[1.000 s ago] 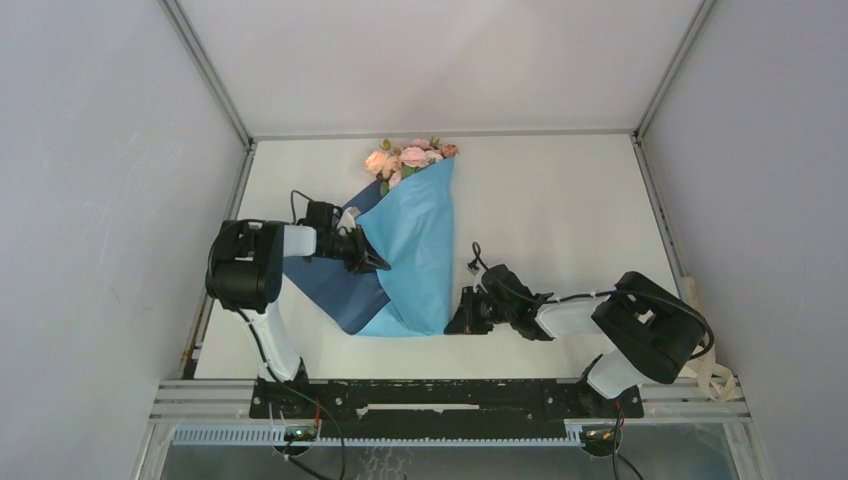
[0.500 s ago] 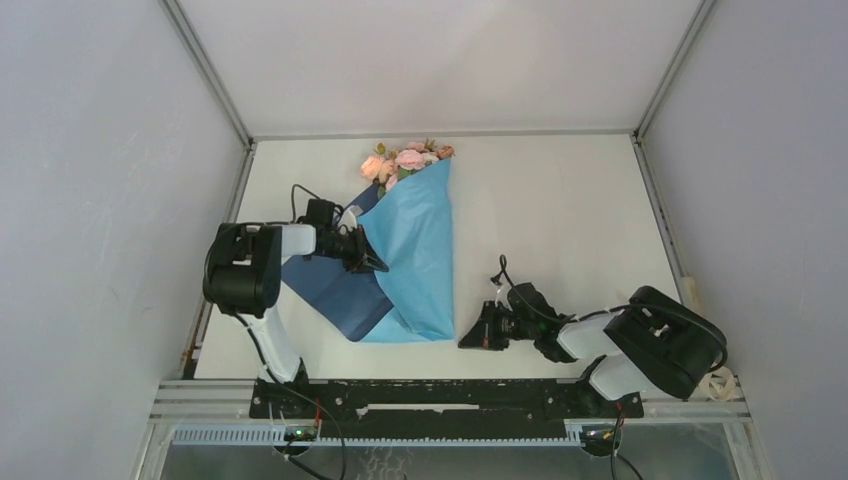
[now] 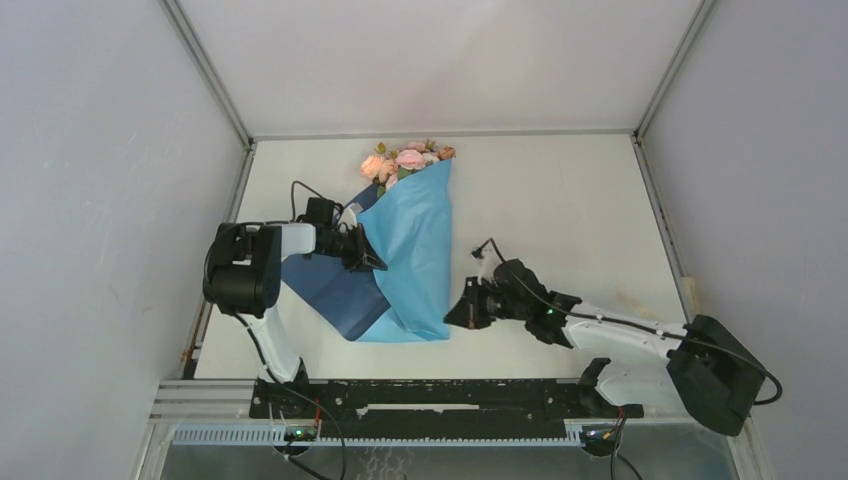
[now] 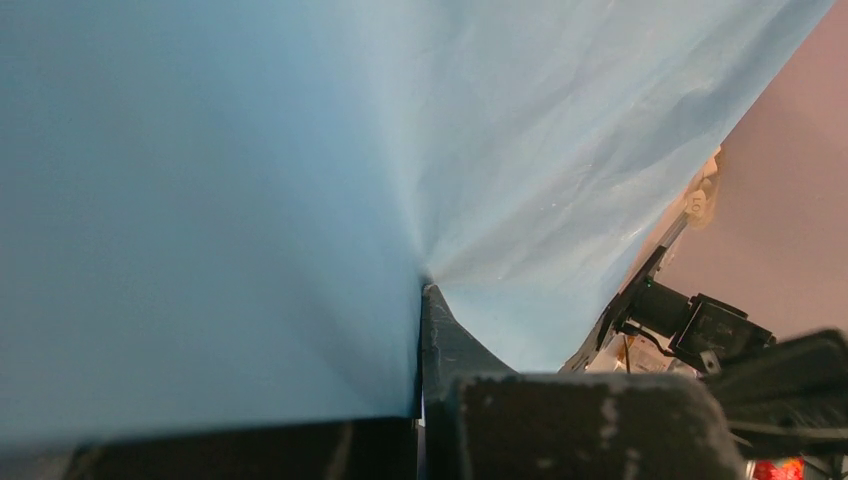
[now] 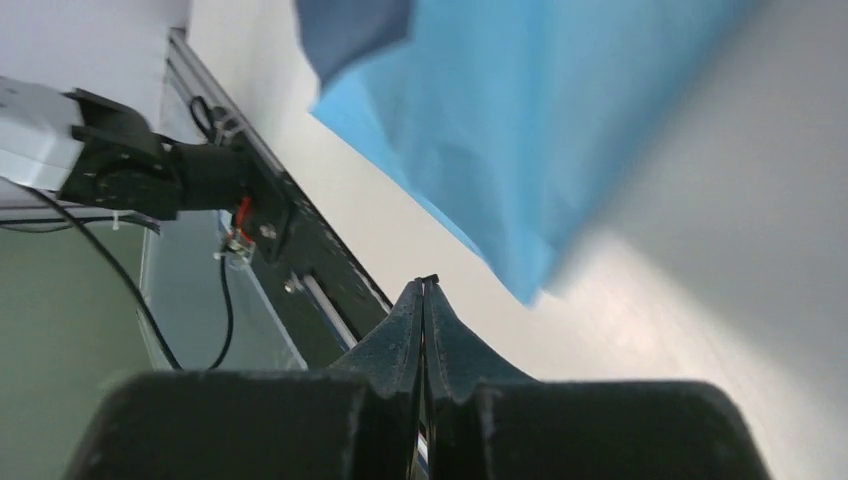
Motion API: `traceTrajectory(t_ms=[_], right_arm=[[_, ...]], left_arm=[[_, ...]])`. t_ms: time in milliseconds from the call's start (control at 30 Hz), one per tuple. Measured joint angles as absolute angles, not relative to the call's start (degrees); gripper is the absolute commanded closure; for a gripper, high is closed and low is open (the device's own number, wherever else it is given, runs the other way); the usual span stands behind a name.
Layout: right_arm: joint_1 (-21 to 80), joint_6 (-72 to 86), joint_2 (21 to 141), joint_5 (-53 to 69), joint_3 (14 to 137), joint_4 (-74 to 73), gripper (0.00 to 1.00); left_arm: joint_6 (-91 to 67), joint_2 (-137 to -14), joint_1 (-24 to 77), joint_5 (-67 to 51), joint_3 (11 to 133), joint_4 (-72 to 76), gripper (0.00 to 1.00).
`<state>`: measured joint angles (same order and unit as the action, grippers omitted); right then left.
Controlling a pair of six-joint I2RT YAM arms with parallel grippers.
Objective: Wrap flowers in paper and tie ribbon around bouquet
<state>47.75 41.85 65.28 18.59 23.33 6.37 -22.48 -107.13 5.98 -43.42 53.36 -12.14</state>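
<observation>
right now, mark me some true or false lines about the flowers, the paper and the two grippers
1. The flowers poke out of the far end of the paper. True.
2. The right gripper is pinching the paper's near corner. False: its jaws are shut on nothing, just beside that corner.
3. The left gripper is clamped on the paper. True.
4. A ribbon is tied round the paper. False: nothing is tied round it.
5. The paper's darker side shows on the left arm's side. True.
</observation>
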Motion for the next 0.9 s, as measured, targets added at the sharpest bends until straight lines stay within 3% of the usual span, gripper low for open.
traceTrajectory(t_ms=[233, 433, 700, 900], right_arm=[[53.10, 35.92, 83.64, 17.28, 37.82, 12.27, 1.00], [54.74, 33.87, 94.87, 18.37, 39.68, 14.70, 1.00], [57.91, 33.69, 96.49, 18.94, 36.88, 16.14, 1.00], [58.22, 31.59, 90.52, 19.35, 37.10, 8.23, 1.00]], left_arm=[[-22.44, -107.11, 6.00, -43.44, 53.36, -12.29, 1.00], [-22.41, -106.98, 6.04, -43.22, 53.36, -12.73, 1.00], [-22.39, -106.94, 6.20, -43.18, 53.36, -13.06, 1.00], [-22.33, -106.94, 6.28, -43.18, 53.36, -13.04, 1.00]])
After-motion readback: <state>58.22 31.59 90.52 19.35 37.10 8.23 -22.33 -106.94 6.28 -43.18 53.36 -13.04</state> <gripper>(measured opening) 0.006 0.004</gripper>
